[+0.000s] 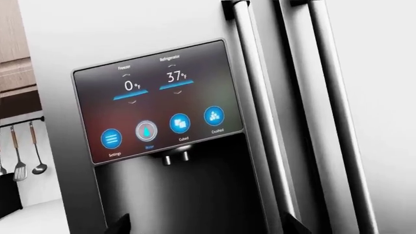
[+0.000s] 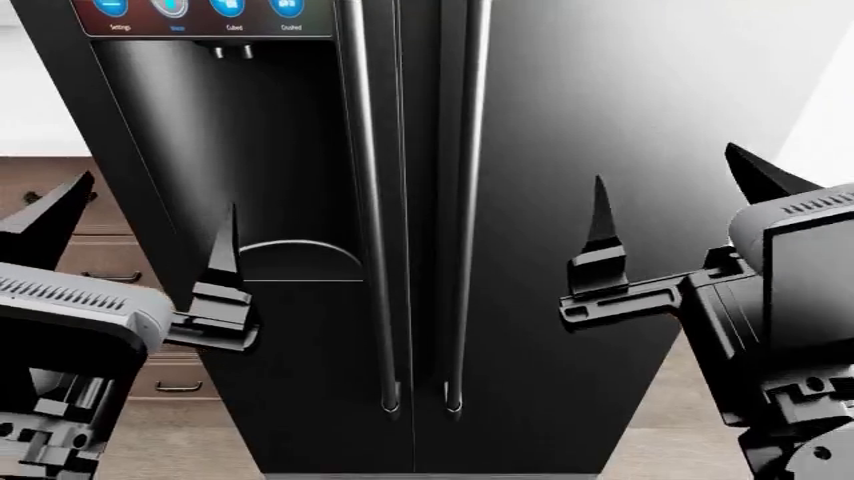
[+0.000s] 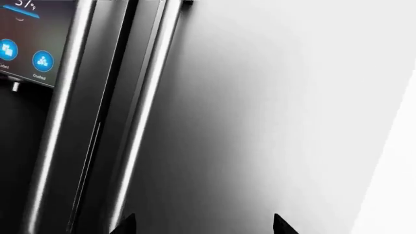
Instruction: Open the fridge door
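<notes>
Nearest to the head camera are the two tools, raised in front of the fridge. The left tool (image 2: 140, 245) stands before the dispenser door (image 2: 240, 200), and the right tool (image 2: 674, 200) stands before the fridge door (image 2: 601, 150), the plain glossy black panel on the right. Both tools are wide open, their pointed fingers far apart, and they hold nothing and touch nothing.

The fridge door is closed, flush with its neighbour. Its long vertical bar handle (image 2: 465, 200) runs just right of the centre seam, beside the handle of the dispenser door (image 2: 367, 200). The touch panel (image 1: 159, 100) with blue icons is on the left door only, so it marks the door not to pull.

I judge that the arms are held level and apart because the approach has not begun: the right tool faces bare panel, to the right of the handle. It seems it must go left and farther to close around the bar.
</notes>
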You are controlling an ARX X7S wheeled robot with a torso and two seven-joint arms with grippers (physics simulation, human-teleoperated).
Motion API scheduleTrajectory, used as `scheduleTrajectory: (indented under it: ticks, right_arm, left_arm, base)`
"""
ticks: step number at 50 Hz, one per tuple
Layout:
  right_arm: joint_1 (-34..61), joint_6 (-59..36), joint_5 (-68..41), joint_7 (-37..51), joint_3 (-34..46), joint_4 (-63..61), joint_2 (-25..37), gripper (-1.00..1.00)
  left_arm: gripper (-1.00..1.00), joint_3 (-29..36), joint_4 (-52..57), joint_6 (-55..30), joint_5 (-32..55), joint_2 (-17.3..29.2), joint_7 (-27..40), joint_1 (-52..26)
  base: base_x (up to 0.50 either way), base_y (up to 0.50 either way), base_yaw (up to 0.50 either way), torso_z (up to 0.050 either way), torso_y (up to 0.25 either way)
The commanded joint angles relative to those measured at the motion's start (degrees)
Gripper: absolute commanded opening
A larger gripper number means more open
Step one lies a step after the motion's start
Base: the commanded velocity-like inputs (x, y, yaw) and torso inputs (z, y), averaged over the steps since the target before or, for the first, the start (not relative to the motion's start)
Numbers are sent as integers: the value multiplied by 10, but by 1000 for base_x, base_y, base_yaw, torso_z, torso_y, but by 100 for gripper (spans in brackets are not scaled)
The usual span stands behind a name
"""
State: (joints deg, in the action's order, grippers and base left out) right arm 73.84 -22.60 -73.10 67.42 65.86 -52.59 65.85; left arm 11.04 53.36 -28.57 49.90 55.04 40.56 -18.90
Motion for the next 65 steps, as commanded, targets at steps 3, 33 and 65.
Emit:
scheduleTrajectory:
  ticks: [3,33,65]
  right_arm:
    - [16,-9,-78,-34,-1,32,-29,100]
    - [9,13,-130,-123,6,168,-154,100]
    - [37,26,-205,-55,-14,247,-249,100]
  left_arm:
    - [100,21,-12,-10,-3,-11,-6,-16]
    - [100,-85,-5,93,-18,44,9,151]
    - [100,-64,-16,99,-37,27,-2,146]
  base:
    - [0,0,0,0,0]
    - [0,0,0,0,0]
    - [0,0,0,0,0]
